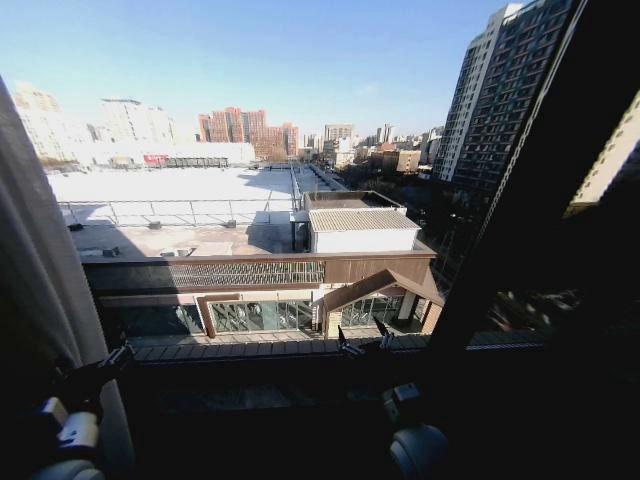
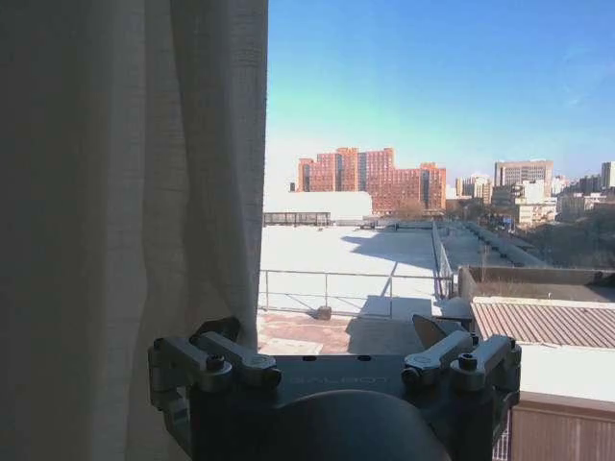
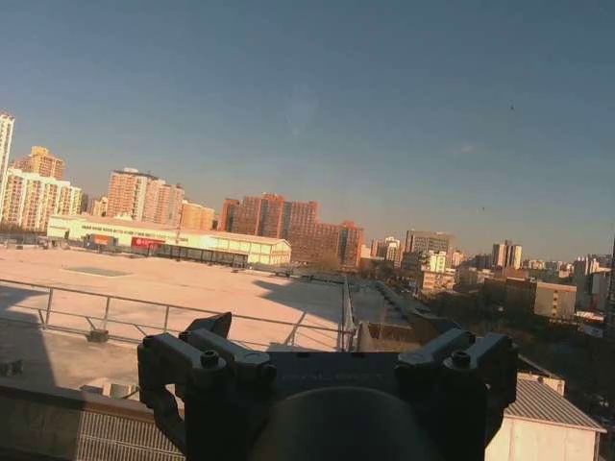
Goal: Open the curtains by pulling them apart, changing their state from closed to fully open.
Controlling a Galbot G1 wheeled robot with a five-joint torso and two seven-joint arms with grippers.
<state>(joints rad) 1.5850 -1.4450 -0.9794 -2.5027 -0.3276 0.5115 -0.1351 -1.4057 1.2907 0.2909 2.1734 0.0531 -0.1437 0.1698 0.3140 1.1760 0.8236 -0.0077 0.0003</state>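
The window is mostly bare now, and the roofs and tall buildings outside show through the glass. One curtain [image 1: 35, 290] hangs bunched at the robot's far left, so that side looks pulled back. I cannot see a curtain on the right side; a dark window bar [image 1: 520, 200] slants there. So the job looks nearly done, or done, but I cannot be sure about the right side.

The left gripper [image 1: 118, 357] sits low, just beside the curtain's edge. In the left wrist view its fingers [image 2: 229, 329] are spread wide, with nothing held between them. The curtain [image 2: 125, 192] hangs right next to one finger.

The right gripper [image 1: 362, 338] is near the middle of the window, down by the sill [image 1: 250, 352]. Its fingers are spread too, and hold nothing.

There is lots of free room between the two grippers. The glass is close ahead.
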